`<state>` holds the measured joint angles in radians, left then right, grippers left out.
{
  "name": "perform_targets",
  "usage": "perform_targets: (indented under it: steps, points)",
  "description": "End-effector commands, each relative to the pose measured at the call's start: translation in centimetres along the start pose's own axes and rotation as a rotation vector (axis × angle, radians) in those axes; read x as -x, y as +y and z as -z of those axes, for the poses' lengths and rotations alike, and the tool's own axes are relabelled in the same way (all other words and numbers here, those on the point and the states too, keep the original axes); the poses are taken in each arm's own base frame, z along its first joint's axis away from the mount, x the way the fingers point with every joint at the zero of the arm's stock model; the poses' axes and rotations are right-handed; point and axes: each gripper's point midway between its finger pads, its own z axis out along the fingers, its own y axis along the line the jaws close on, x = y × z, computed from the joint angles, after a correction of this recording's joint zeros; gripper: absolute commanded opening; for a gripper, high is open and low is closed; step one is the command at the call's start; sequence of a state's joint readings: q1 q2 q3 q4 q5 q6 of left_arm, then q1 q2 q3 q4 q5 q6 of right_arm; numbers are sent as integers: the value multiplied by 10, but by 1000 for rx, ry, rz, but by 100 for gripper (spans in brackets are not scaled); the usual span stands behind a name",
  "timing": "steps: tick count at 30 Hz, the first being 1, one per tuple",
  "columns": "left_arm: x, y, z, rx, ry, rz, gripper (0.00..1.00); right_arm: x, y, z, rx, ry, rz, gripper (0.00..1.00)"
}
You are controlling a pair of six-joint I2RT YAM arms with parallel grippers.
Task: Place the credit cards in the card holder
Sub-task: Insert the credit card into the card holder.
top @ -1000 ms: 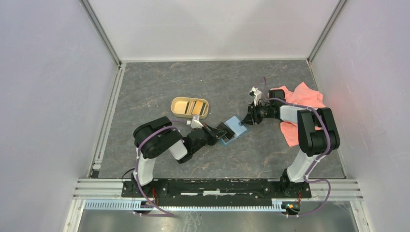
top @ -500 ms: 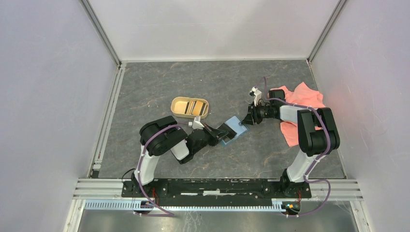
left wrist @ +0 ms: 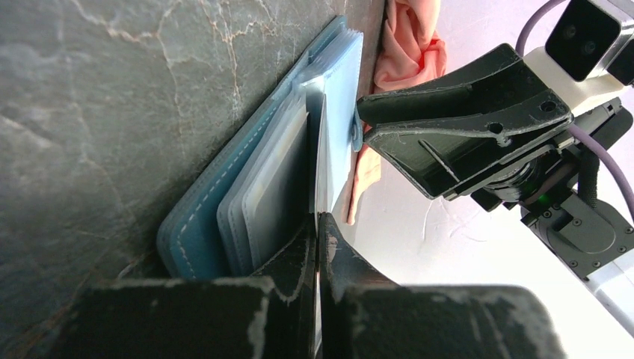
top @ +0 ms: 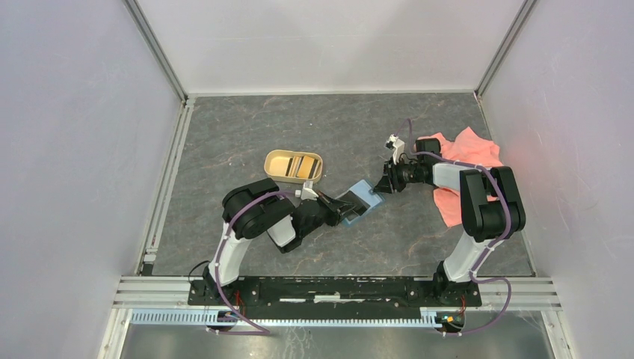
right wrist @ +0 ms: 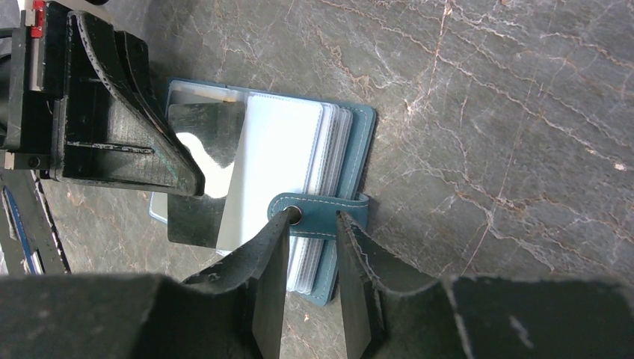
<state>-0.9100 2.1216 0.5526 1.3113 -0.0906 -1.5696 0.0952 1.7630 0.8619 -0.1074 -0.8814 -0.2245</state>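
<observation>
The teal card holder (top: 367, 191) lies open on the table, its clear inner sleeves (right wrist: 288, 149) fanned out. My left gripper (top: 345, 207) is shut on a dark glossy credit card (right wrist: 205, 179), seen edge-on in the left wrist view (left wrist: 320, 161), and holds it against the sleeves from the left. My right gripper (top: 383, 185) sits at the holder's right edge. Its jaws (right wrist: 314, 218) are a little apart, and the tips rest on the teal snap strap (right wrist: 318, 222). More yellow-gold cards (top: 299, 165) lie in the tan tray (top: 271, 158).
A pink cloth (top: 471, 153) lies crumpled at the right, under the right arm. The tan oval tray stands just behind the left wrist. Enclosure walls ring the grey stone table (top: 247, 127).
My left arm has shifted slightly right, bringing the dark card closer over the holder's sleeves. The right gripper and the holder have stayed in place.
</observation>
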Motion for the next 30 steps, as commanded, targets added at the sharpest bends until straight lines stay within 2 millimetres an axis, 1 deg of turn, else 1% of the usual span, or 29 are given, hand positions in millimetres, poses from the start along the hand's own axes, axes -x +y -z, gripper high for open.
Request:
perform_targets:
  steps: [1, 4, 9, 15, 18, 21, 24, 26, 28, 30]
  points:
    - [-9, 0, -2, 0, 38, 58, 2, 8, -2, 1, 2, -7, 9, 35]
    - [-10, -1, -4, -3, 45, 73, 2, 8, -2, 1, 3, -7, 9, 35]
    - [-15, 5, -11, 7, 77, 84, 2, 8, -1, 1, 4, -8, 8, 35]
    - [-14, 9, -17, 19, 87, 86, 2, 9, 0, 1, 9, -9, 11, 35]
    - [-14, 9, -20, 27, 106, 77, 4, 10, 0, 2, 10, -10, 16, 35]
    - [-15, 13, -20, 64, 117, 58, 14, 13, 0, 4, 4, -10, 32, 35]
    - [-17, 16, -16, 101, 128, 35, 27, 21, 0, 10, -13, -22, 70, 36]
    - [-18, 18, -14, 118, 135, 26, 31, 28, 0, 16, -35, -29, 113, 39]
    - [-19, 20, -14, 127, 140, 24, 33, 38, 1, 24, -63, -42, 173, 45]
    - [-20, 22, -14, 131, 144, 24, 34, 46, 4, 32, -87, -56, 238, 55]
